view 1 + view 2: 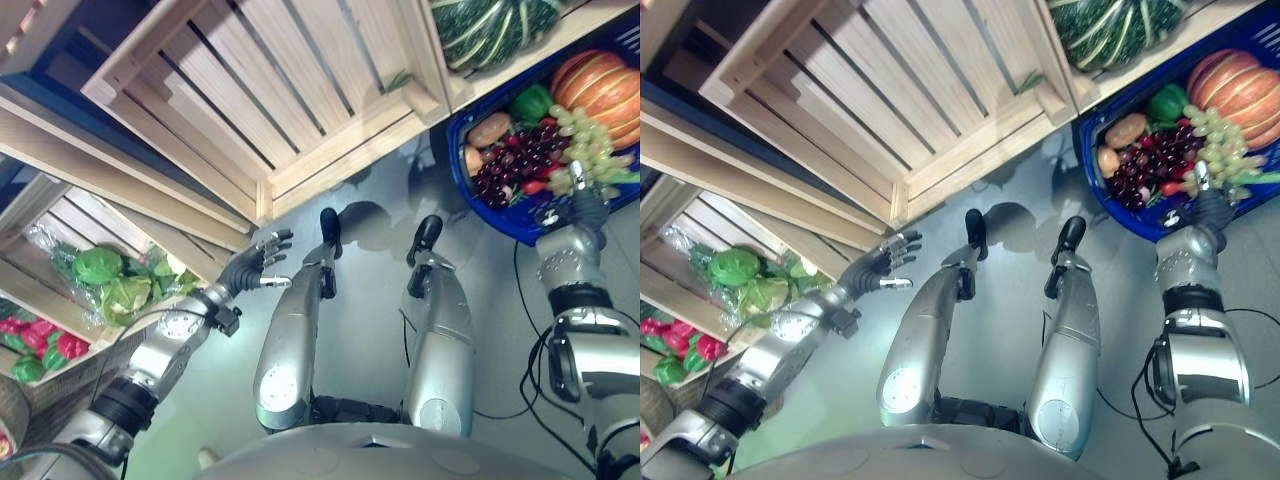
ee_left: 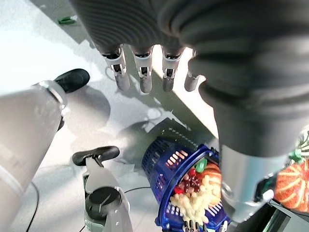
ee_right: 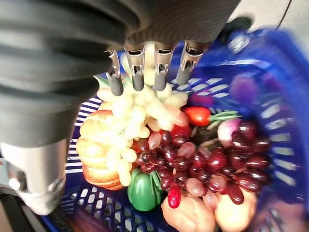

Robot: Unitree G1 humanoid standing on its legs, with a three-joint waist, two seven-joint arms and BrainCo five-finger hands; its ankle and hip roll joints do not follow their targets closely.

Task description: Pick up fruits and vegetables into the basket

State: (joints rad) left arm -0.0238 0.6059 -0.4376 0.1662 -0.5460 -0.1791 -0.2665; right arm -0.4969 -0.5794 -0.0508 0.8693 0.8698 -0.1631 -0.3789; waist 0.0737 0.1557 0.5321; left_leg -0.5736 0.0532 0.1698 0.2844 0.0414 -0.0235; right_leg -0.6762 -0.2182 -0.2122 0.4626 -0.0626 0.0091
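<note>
The blue basket (image 1: 500,222) stands on the floor at the right, holding an orange pumpkin (image 1: 605,85), a green pepper (image 1: 533,102), green grapes (image 3: 128,125), dark red grapes (image 3: 203,164) and other produce. My right hand (image 1: 588,208) hovers over the basket's near side, open. Its fingers (image 3: 137,72) are straight above the green grapes and hold nothing. My left hand (image 1: 252,266) hangs open and empty in front of the wooden crates. The basket (image 2: 164,169) also shows past it in the left wrist view.
Slatted wooden crates (image 1: 270,90) fill the top and left. A striped green squash (image 1: 490,30) lies in a crate above the basket. Lettuces (image 1: 110,280) and red peppers (image 1: 40,345) lie in crates at the left.
</note>
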